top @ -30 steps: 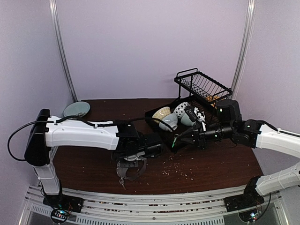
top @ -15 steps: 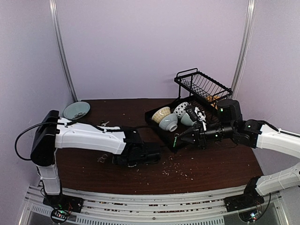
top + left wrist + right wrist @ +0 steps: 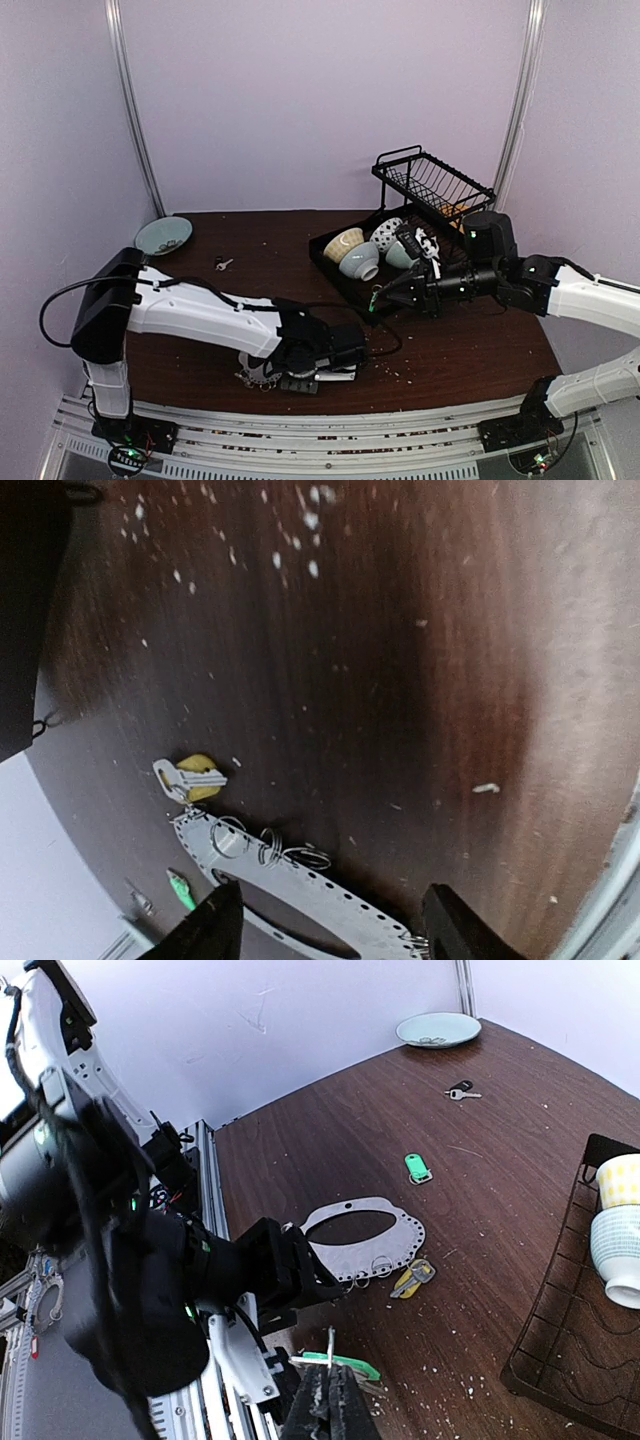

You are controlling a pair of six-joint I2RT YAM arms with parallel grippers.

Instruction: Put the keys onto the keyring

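Observation:
The keyring (image 3: 392, 1248) is a flat silver-grey loop with a perforated rim, lying on the dark table near its front edge (image 3: 300, 895) (image 3: 258, 376). Small split rings (image 3: 275, 848) hang from its rim, and a yellow-headed key (image 3: 190, 777) (image 3: 412, 1277) lies at its end. My left gripper (image 3: 335, 935) (image 3: 285, 374) stands open, its fingers on either side of the keyring. My right gripper (image 3: 330, 1390) (image 3: 385, 292) hovers above the table, shut on a green-tagged key (image 3: 340, 1362) with a small ring. A second green tag (image 3: 418, 1167) and a black-headed key (image 3: 462, 1090) (image 3: 222, 264) lie farther back.
A pale plate (image 3: 163, 234) sits at the back left corner. A black tray (image 3: 335, 268) with bowls and a wire dish rack (image 3: 432, 185) stand at the back right. Crumbs dot the table. The metal rail (image 3: 330, 425) runs along the front edge.
My left arm has swung down toward the front edge and its jaws have opened; the keyring it held up now lies flat on the table. The right arm has not moved.

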